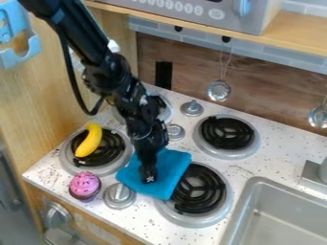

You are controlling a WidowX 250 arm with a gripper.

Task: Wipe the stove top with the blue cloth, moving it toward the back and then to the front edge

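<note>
The black gripper hangs straight down onto a folded blue cloth, its tip touching the cloth's middle. The cloth lies between the two front burners, and its right edge overlaps the front right burner. On the front left burner lies a yellow banana. A cupcake with pink frosting stands near the counter's front left edge, left of a silver knob.
A grey sink is at the lower right, with a faucet base beside it. Metal ladles hang on the back wall beneath a shelf. A wooden panel borders the left side.
</note>
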